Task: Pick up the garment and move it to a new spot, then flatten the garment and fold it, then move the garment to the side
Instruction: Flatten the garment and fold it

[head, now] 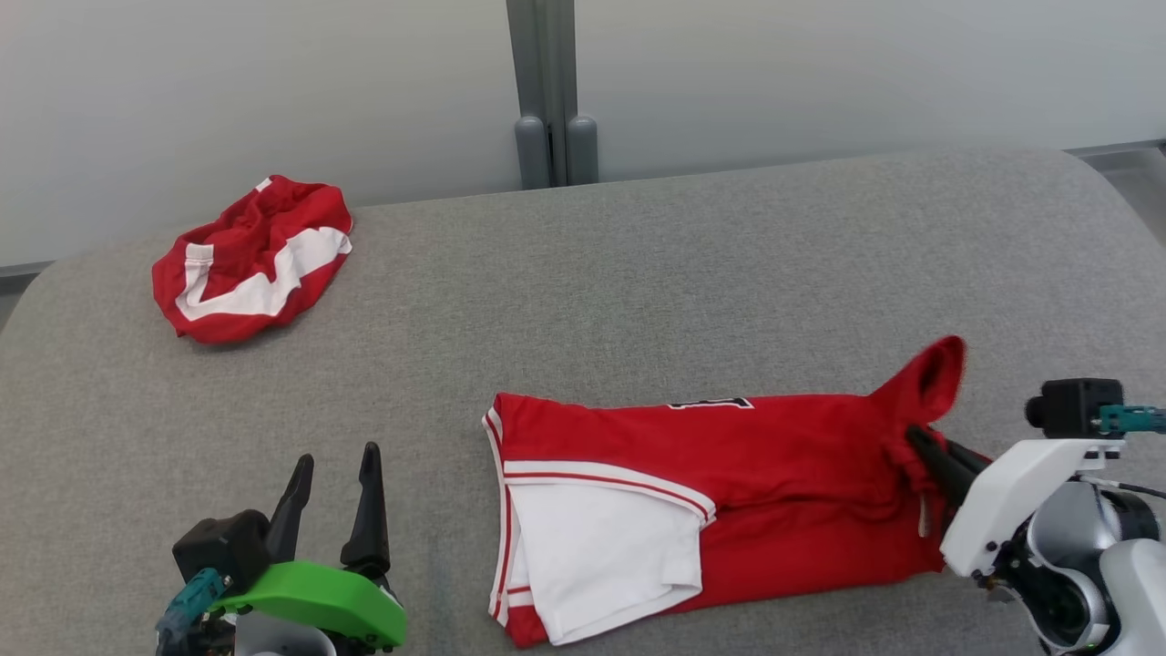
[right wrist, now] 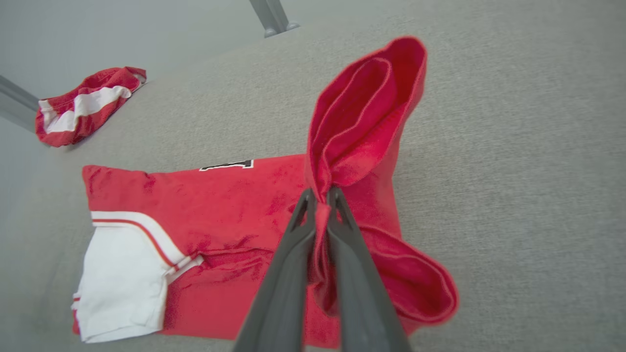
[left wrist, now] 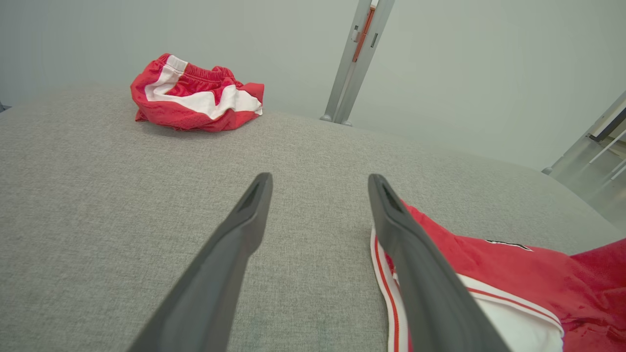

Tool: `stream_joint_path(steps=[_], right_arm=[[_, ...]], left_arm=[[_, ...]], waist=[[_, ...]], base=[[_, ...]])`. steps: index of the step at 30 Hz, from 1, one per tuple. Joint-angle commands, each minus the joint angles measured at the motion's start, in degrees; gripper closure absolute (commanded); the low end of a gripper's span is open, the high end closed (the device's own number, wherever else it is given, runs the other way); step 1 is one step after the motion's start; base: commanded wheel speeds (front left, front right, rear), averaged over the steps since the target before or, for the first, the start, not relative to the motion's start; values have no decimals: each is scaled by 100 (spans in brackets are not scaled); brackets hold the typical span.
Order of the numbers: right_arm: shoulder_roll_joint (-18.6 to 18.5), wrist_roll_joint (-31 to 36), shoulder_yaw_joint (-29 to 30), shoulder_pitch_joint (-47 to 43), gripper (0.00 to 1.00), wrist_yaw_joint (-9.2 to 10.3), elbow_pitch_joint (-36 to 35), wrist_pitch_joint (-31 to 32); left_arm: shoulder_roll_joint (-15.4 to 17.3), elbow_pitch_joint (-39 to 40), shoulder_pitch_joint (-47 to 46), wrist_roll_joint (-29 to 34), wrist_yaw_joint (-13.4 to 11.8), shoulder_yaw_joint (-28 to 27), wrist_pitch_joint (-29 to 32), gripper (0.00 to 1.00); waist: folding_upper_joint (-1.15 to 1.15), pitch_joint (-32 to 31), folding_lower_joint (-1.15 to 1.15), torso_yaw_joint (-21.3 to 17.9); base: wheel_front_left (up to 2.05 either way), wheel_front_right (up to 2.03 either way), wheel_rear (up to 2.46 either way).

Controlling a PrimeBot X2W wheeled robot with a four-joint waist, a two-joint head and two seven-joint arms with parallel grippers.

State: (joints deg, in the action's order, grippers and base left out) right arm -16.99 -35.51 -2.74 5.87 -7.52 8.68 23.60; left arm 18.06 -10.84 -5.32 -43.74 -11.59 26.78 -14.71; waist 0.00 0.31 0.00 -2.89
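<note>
The garment (head: 729, 474) is red with a white panel and red-striped trim, and lies folded lengthwise on the grey padded table (head: 638, 273), near the front right. My right gripper (head: 914, 437) is shut on its bunched right end, which stands up in a loop above the fingers. The right wrist view shows the red cloth (right wrist: 220, 205) pinched between the tips of that gripper (right wrist: 320, 193). My left gripper (head: 338, 456) is open with nothing in it at the front left, a short way from the garment's left edge (left wrist: 513, 274). Grey table shows between its fingers (left wrist: 320, 178).
A second red and white garment (head: 250, 260) lies crumpled at the table's far left corner (left wrist: 195, 95) (right wrist: 83, 105). A grey post (head: 551, 91) stands against the pale wall behind the table. Bare grey surface spans the middle and far right.
</note>
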Motion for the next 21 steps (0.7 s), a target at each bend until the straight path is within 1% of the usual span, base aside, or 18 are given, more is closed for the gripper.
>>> stream_joint_path(steps=[1,4,6,10,13,16,21], right_arm=[[87,-91,-98,-110,100,6,-260,117],[313,-237,-377,-216,100,6,-767,360],[457,-300,-584,-215,100,6,-960,463],[829,-398,-994,-113,100,6,-970,531],[1074,-413,-1293,-21,100,5,-749,417],[1265,-464,-1565,140,100,5,-343,176],[1398,-656,-1882,530,100,4,540,-346]], left_arm=[[-14,-13,-52,11,31,-4,-28,0],[-22,-42,-100,22,50,5,-29,0],[-31,-60,-124,28,62,16,-29,0],[-59,-98,-135,43,97,55,-21,0],[-83,-128,-155,50,127,82,-18,0],[-113,-155,-199,58,151,122,-7,0],[-162,-192,-276,71,196,198,21,0]], waist=[[0,-8,0,61],[0,-15,0,172],[0,-17,0,256],[0,-28,0,455],[0,-27,0,613],[0,-26,0,785],[0,-15,0,1064]], base=[[0,0,0],[0,0,0],[0,0,0],[0,0,0],[0,0,0],[0,0,0],[0,0,0]])
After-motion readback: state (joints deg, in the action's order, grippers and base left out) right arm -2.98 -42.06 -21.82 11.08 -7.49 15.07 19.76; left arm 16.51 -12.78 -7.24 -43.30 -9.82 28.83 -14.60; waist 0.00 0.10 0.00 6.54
